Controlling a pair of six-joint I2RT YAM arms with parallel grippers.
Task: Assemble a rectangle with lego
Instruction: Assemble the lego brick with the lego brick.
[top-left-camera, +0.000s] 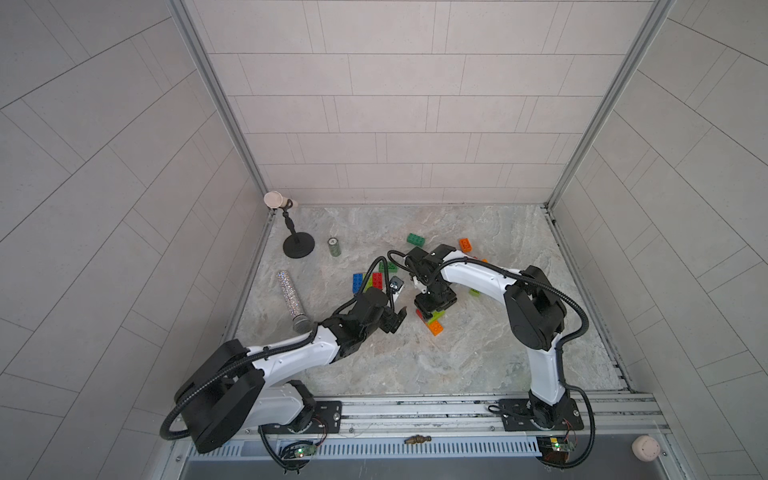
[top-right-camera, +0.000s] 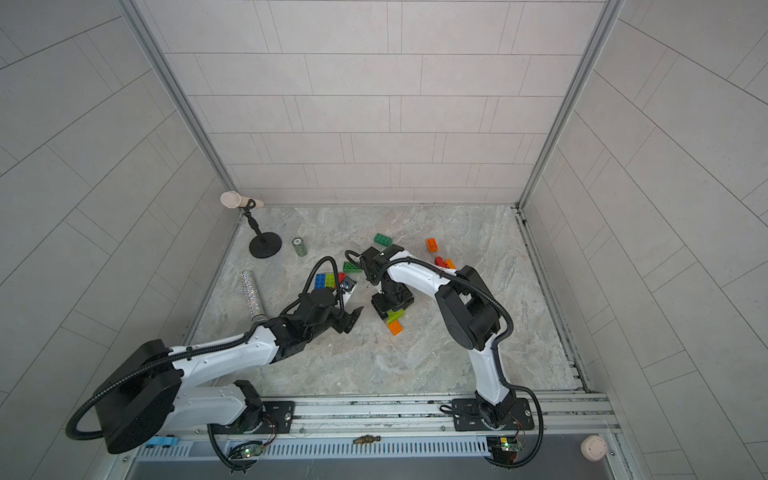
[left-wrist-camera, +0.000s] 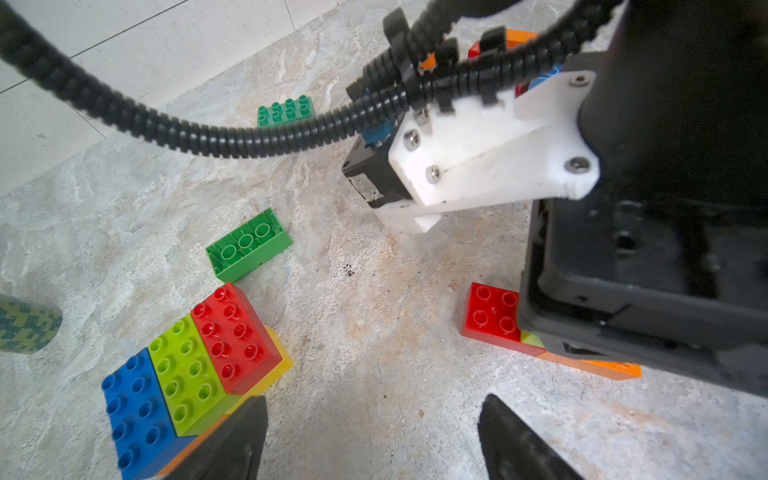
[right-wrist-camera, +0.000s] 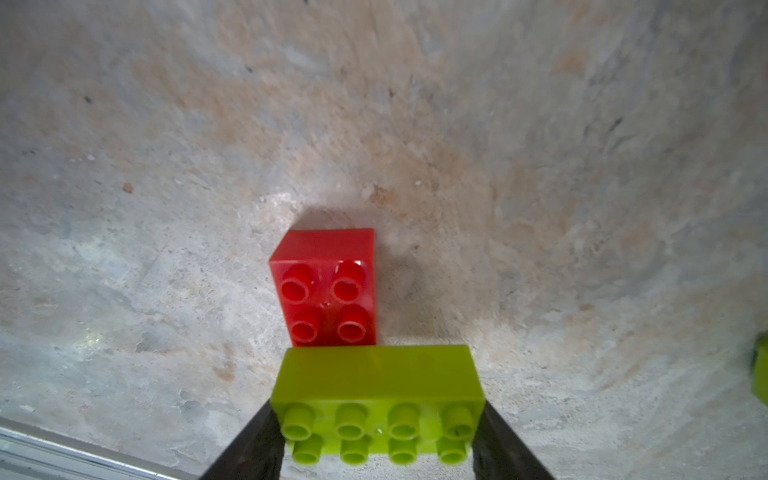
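**Right claw on a lime brick, left claw free**

The lime brick (right-wrist-camera: 378, 386) sits crosswise in my right claw (right-wrist-camera: 378, 436), studs up. The two dark fingers (right-wrist-camera: 249, 449) are clamped on its short ends. Just past it a red brick (right-wrist-camera: 328, 286) lies studs up on the bench (right-wrist-camera: 540, 166). In a top view an orange brick (top-left-camera: 436, 328) shows from under the same claw. From here I cannot tell whether the lime one is seated on those two or only held over them.

To the left lies a joined block (left-wrist-camera: 187, 374): blue, lime and red bricks side by side on a yellow and orange layer. Beyond it a dark green brick (left-wrist-camera: 249, 245) lies hollow side up. A second green brick (left-wrist-camera: 286, 110) sits studs up farther back, and a lone orange brick (top-left-camera: 465, 244) lies toward the rear right.

My left claw (left-wrist-camera: 374, 415) hangs with its jaws well apart and nothing between them. It is over bare bench between the joined block and the red brick, with one finger close to the block's corner.

As for writing, the green can (top-left-camera: 334, 247) at the back left has a mark on its end that is too small to read. A glittery tube (top-left-camera: 291, 297) lies well left of the bricks.
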